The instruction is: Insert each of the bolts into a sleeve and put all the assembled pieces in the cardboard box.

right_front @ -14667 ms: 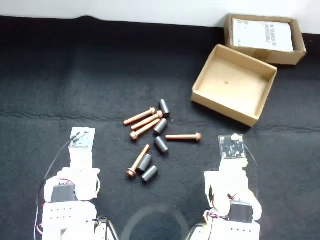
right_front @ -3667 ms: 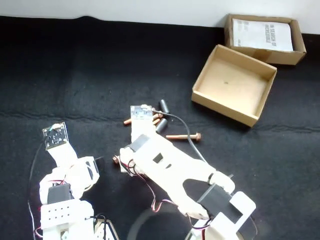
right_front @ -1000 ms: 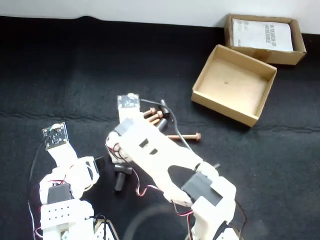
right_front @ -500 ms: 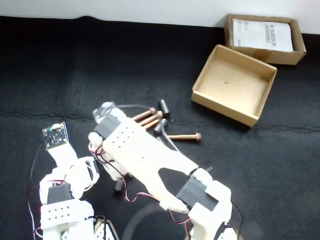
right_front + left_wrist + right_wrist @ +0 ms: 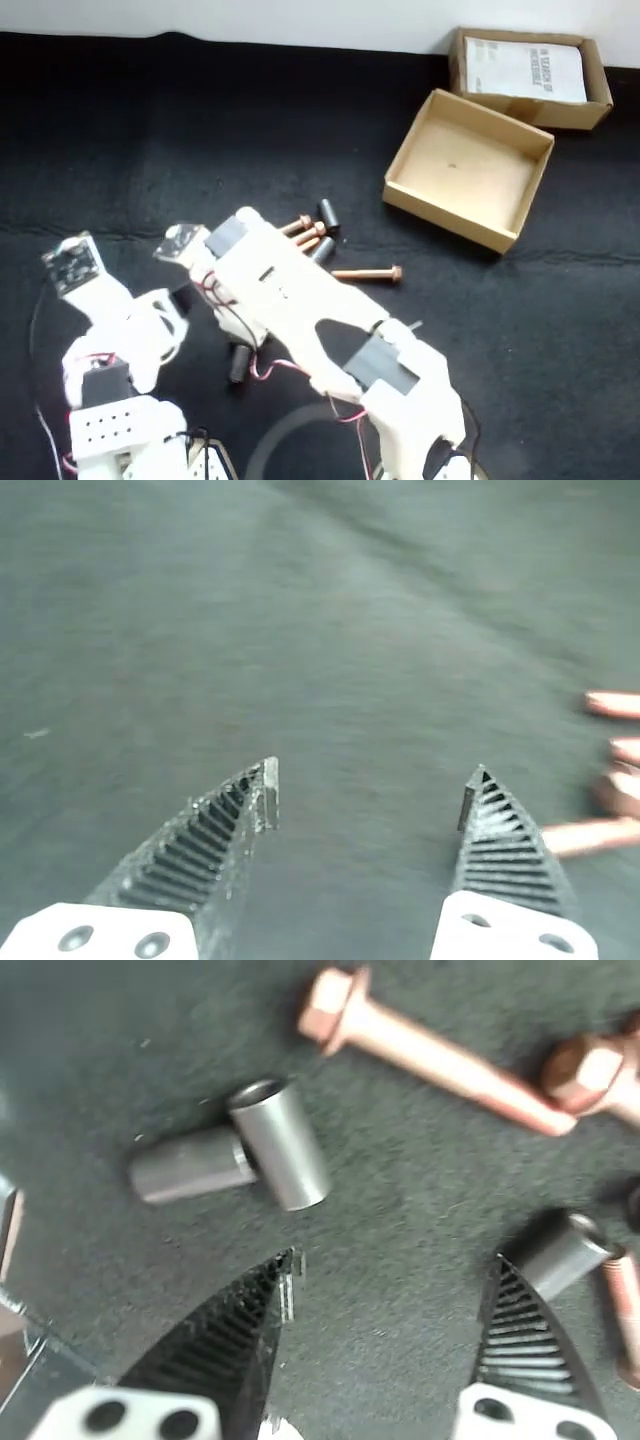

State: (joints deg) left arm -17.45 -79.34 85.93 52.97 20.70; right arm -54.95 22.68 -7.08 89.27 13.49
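Note:
Copper bolts (image 5: pixel 303 226) and dark grey sleeves (image 5: pixel 328 212) lie loose on the black mat at mid-table; one bolt (image 5: pixel 366 272) lies apart to the right, one sleeve (image 5: pixel 238 362) under the right arm (image 5: pixel 290 300). That arm stretches leftwards over the pile. My right gripper (image 5: pixel 390 1270) is open and empty just above the mat, with two touching sleeves (image 5: pixel 280 1155) and a bolt (image 5: pixel 430 1050) beyond its tips and another sleeve (image 5: pixel 565 1250) beside one finger. My left gripper (image 5: pixel 370 785) is open over bare mat, with bolt ends (image 5: pixel 610 702) off to one side.
The open cardboard box (image 5: pixel 470 170) stands at the back right, empty inside. A second box (image 5: pixel 530 75) with a printed sheet stands behind it. The left arm (image 5: pixel 110 310) is at the front left, close beside the right arm.
The right arm has swung left across the pile, covering some of the bolts. The left arm's wrist has shifted left and slightly back. Both grippers remain empty.

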